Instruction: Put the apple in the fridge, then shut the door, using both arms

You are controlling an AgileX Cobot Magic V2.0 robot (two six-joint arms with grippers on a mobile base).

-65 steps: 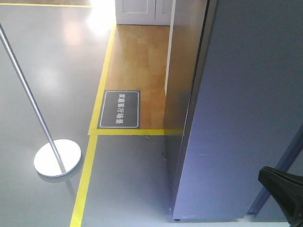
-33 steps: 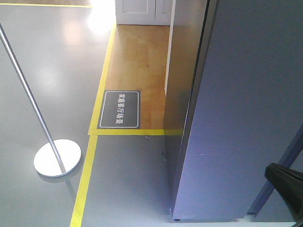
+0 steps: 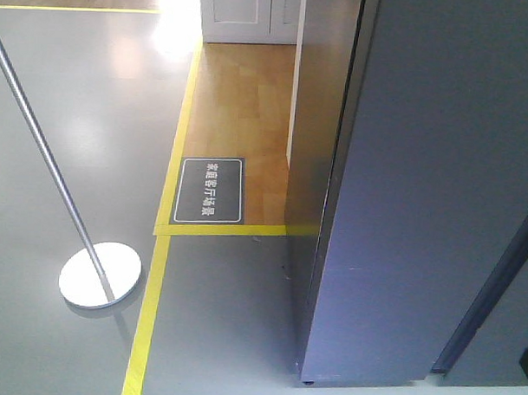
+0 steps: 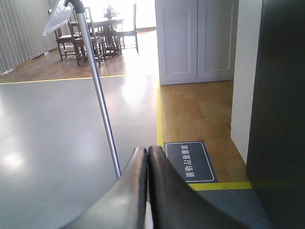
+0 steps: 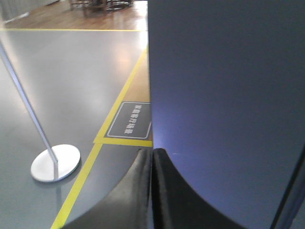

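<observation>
Door (image 3: 420,186) flush against fridge (image 3: 319,121). Left gripper (image 4: 147,151) and right gripper (image 5: 152,151) both pressed together, empty; floor sign (image 3: 210,190) at 9 o'clock.

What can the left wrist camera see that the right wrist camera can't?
Only the left wrist view shows the white cupboard doors, the whole dining table and chairs and the pole's sign top. Only the right wrist view shows the pole's round base and the fridge's door close up. Both show the silver pole, yellow floor tape, the dark floor sign and shut jaws.
</observation>
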